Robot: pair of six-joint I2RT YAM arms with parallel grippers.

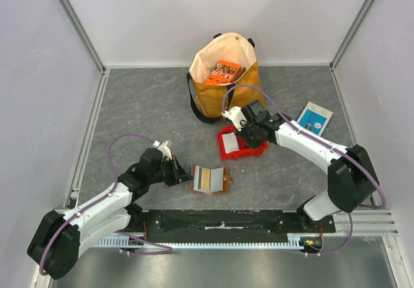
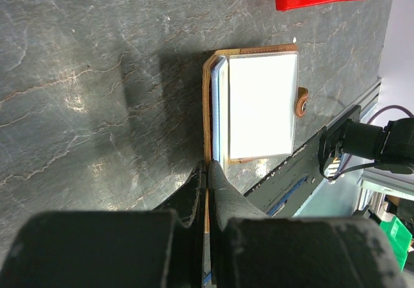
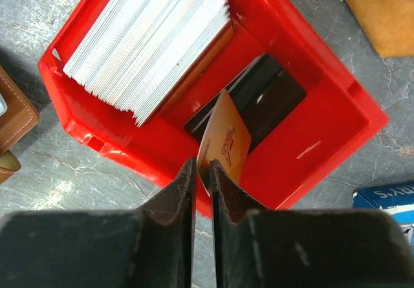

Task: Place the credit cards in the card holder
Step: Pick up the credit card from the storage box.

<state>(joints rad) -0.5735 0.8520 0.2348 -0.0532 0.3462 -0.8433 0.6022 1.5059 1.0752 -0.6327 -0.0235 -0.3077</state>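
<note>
The brown card holder (image 1: 208,179) lies open on the table with a white card (image 2: 262,103) in its pocket. My left gripper (image 1: 183,173) is shut on the holder's brown left edge (image 2: 208,107), which runs between the fingertips (image 2: 207,168). A red bin (image 1: 228,152) holds a stack of white credit cards (image 3: 149,39) and a dark card (image 3: 272,97) lying flat. My right gripper (image 3: 203,166) hangs over the bin's near wall (image 3: 323,152). It is closing on the corner of an orange-tan credit card (image 3: 226,139), which stands tilted up from the bin floor.
A yellow tote bag (image 1: 223,84) with orange packets (image 1: 223,72) stands behind the bin. A blue-and-white box (image 1: 315,118) lies at the right. A black strip (image 1: 220,220) runs along the table's near edge. Grey walls enclose the table.
</note>
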